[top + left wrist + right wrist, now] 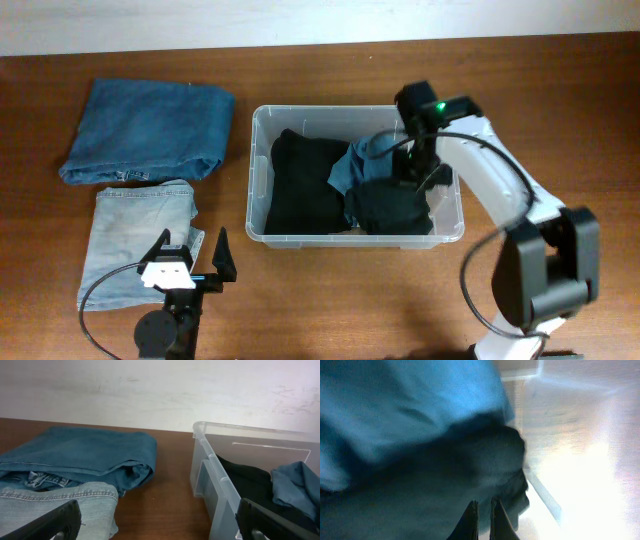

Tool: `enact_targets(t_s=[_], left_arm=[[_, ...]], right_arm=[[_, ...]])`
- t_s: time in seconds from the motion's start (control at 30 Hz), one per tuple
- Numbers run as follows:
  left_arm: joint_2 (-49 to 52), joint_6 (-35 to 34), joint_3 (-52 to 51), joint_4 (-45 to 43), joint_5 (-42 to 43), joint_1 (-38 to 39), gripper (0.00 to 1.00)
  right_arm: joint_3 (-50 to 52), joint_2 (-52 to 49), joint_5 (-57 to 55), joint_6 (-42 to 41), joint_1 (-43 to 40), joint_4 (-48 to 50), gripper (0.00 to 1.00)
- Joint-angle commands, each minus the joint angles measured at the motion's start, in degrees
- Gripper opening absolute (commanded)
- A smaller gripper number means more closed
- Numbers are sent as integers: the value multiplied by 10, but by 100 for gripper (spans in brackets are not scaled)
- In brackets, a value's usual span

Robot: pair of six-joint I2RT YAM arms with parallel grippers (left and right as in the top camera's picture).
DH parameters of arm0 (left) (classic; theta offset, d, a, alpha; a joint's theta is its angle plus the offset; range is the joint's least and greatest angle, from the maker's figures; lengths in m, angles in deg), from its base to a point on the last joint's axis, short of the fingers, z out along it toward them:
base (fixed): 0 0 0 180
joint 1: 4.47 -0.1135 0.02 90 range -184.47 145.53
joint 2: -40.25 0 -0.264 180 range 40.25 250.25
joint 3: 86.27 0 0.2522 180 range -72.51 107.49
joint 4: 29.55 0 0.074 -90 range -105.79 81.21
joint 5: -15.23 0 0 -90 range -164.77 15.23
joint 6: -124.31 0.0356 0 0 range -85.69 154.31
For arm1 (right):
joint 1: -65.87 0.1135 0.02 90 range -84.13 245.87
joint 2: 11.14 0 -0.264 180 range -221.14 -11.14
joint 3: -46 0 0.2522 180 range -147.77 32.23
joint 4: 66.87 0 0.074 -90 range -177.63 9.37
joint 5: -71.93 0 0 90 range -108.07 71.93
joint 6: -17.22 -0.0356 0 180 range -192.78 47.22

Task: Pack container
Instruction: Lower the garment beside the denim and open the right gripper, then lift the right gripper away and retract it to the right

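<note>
1. Counting one container (pixel 258 215): sitting near the middle of the table (pixel 330 310), clear-walled and without a lid.
2. Counting two folded pairs of jeans, both lying left of the container: a dark blue pair (pixel 150 128) farther back and a pale blue pair (pixel 135 235) nearer, with their edges meeting.
3. Counting three cloth masses inside the container: black fabric (pixel 300 185) filling its left part, a blue piece (pixel 355 165) lying mid-container, and a black bundle (pixel 392 208) crowding its right part.
4. Hovering left of the container, over the pale pair: left gripper (pixel 192 240), gaping fully wide and gripping nothing.
5. Reaching into the container's right part, above the black bundle: right gripper (pixel 482 517), fingers pressing almost together; not showing whether any cloth is pinched.
6. Showing only from the overhead view: both arms and the whole layout. Showing only from the left wrist: the container's left wall side-on. Showing only from the right wrist, blurred: the closed fingertips against dark cloth.
</note>
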Motion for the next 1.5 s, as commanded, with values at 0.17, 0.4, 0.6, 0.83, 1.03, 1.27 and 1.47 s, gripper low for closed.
enact_targets(t_s=[0.17, 0.4, 0.6, 0.83, 1.03, 1.27, 1.47], left_arm=[[-2, 9, -1, 4, 0, -2, 99], [-2, 9, -1, 4, 0, -2, 99], [-2, 9, -1, 4, 0, -2, 99], [-2, 9, -1, 4, 0, -2, 99], [-2, 9, -1, 4, 0, -2, 99], [-2, 9, -1, 4, 0, -2, 99], [-2, 9, -1, 4, 0, -2, 99]], right_arm=[[-45, 50, 15, -3, 43, -26, 4], [82, 50, 18, -11, 91, 102, 6], [208, 50, 21, -21, 101, 227, 4], [248, 51, 31, -20, 101, 249, 4], [185, 63, 32, -17, 101, 217, 4], [44, 71, -32, -16, 100, 157, 8], [56, 48, -57, -16, 101, 158, 9]])
